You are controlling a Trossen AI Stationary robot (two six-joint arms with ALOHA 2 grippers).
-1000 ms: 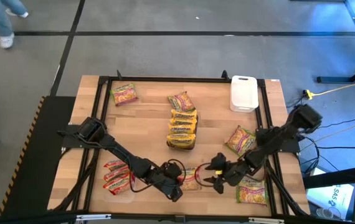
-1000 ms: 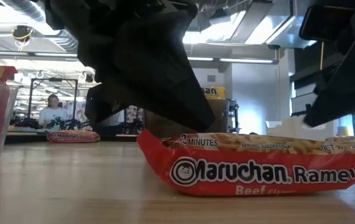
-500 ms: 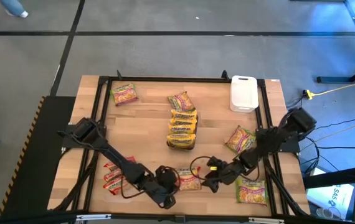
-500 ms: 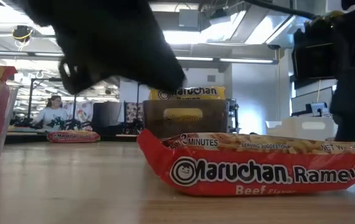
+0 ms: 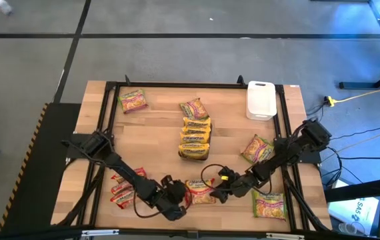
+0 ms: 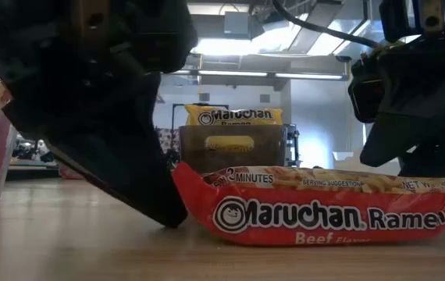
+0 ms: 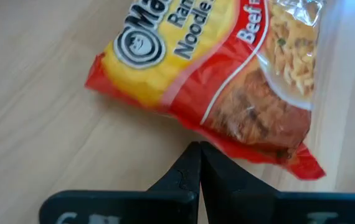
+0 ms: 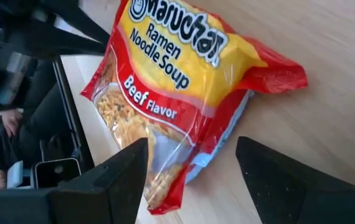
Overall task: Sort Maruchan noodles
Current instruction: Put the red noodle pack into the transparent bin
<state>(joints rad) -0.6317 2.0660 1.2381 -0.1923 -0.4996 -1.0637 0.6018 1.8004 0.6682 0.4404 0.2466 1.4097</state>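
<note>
A red Maruchan beef packet lies flat on the table near its near edge, broad in the low view. My left gripper is shut, its tips down on the table at the packet's left end. My right gripper is open at the packet's right end; its two fingers stand on either side of that end, and in the low view it hangs just above it. I see no touch there. My left gripper's shut fingertips come slanting down from the table's left at the crimped edge of the packet's left end. Whether they touch that edge I cannot tell. The packet lies flat on the table.
Yellow packets are stacked mid-table. Green-and-pink packets lie at the far left, far middle, right and near right. Red packets sit near left, and a white tray far right.
My left gripper has shifted a little toward the table's left and come down with its tips on the table at the packet's left end. My right gripper has moved left toward the packet's right end. The packet has stayed put.
</note>
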